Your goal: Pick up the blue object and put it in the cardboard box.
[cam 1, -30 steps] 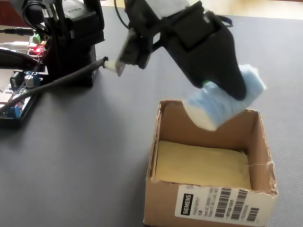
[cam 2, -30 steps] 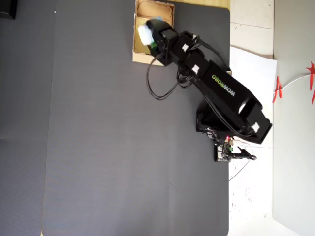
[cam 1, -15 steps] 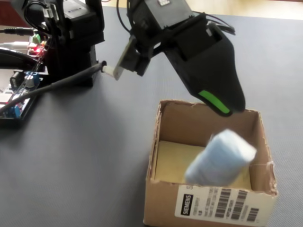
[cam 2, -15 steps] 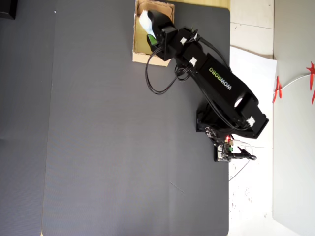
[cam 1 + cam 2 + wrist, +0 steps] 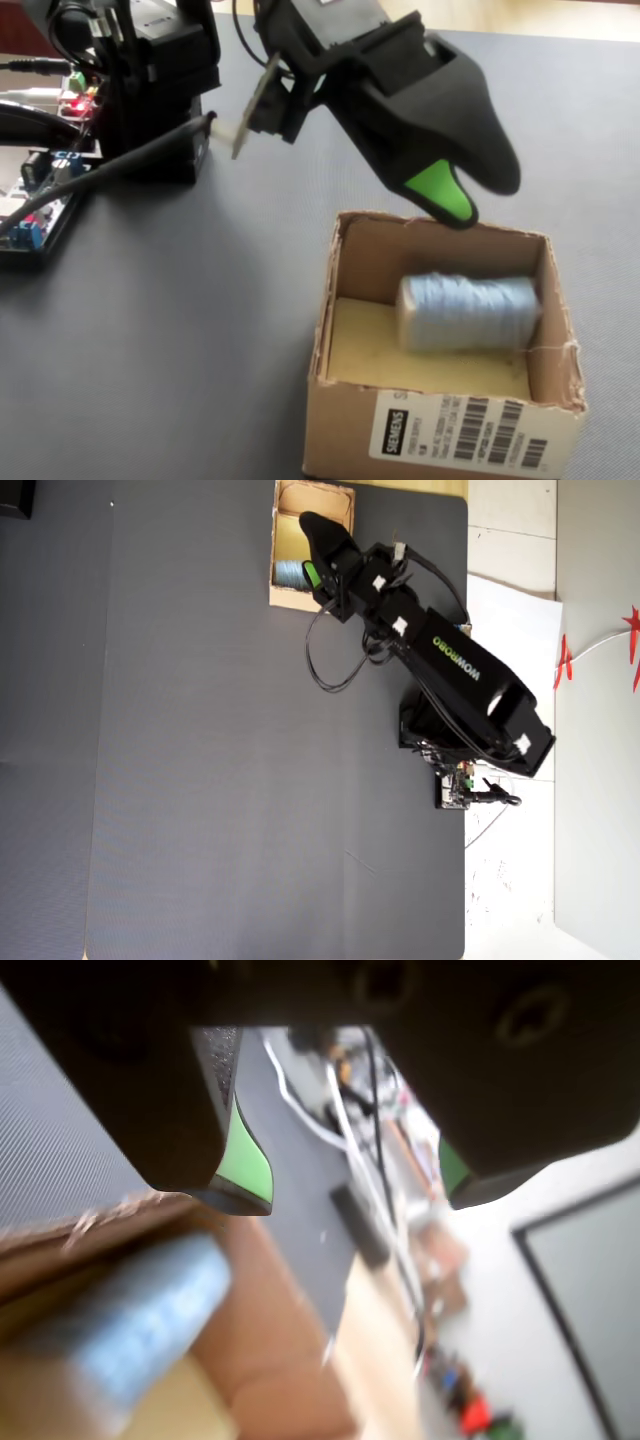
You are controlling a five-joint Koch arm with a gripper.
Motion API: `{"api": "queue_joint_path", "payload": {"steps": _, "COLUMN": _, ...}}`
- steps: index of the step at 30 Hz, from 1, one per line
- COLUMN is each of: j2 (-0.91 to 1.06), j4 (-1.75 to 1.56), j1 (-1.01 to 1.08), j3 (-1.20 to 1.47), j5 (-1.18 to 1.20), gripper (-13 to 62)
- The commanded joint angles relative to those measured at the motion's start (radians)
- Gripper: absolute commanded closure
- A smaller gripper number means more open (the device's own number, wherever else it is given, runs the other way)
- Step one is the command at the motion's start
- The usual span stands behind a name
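Observation:
The blue object [image 5: 468,312] lies on its side inside the cardboard box [image 5: 440,432], against the back right of the yellowish floor. It also shows in the overhead view as a pale roll [image 5: 290,573] in the box [image 5: 312,494], and blurred at the lower left of the wrist view [image 5: 130,1330]. My gripper [image 5: 478,205] hangs above the box's back wall, clear of the roll. It is open: the wrist view shows a wide empty gap [image 5: 350,1185] between its green-padded fingers [image 5: 245,1165].
The arm's black base [image 5: 160,90] and a circuit board with cables [image 5: 40,200] stand at the left of the fixed view. A dark grey mat [image 5: 200,760] covers the table. White paper [image 5: 510,620] lies past the mat's right edge in the overhead view.
The gripper let go of the blue object. It fell into the box and came to rest on its side. The gripper has drawn up and back a little.

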Motion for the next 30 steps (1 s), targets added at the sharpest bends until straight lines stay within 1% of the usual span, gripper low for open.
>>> {"api": "queue_joint_path", "payload": {"steps": 1, "j2": 0.066, "j4": -0.179, "j1": -0.051, "j3": -0.017, "j5": 0.091, "gripper": 15.6}}
{"api": "queue_joint_path", "payload": {"steps": 3, "j2": 0.109, "j4": -0.239, "j1": -0.112, "j3": 0.034, "j5": 0.092, "gripper": 15.6}}
{"api": "queue_joint_path", "payload": {"steps": 8, "j2": 0.213, "j4": -0.252, "j1": -0.242, "j3": 0.141, "j5": 0.109, "gripper": 15.6}}
{"api": "queue_joint_path", "payload": {"steps": 12, "j2": 0.325, "j4": -0.270, "j1": -0.376, "j3": 0.281, "j5": 0.178, "gripper": 15.4}}
{"api": "queue_joint_path", "payload": {"steps": 15, "j2": 0.396, "j4": -0.370, "j1": -0.462, "j3": 0.439, "j5": 0.258, "gripper": 15.3}}
{"api": "queue_joint_path", "payload": {"steps": 17, "j2": 0.439, "j4": -0.377, "j1": -0.508, "j3": 0.512, "j5": 0.276, "gripper": 15.3}}
{"api": "queue_joint_path", "payload": {"steps": 22, "j2": 0.497, "j4": -0.376, "j1": -0.606, "j3": 0.661, "j5": 0.279, "gripper": 15.4}}
{"api": "queue_joint_path", "payload": {"steps": 30, "j2": 0.500, "j4": -0.367, "j1": -0.695, "j3": 0.854, "j5": 0.284, "gripper": 15.2}}
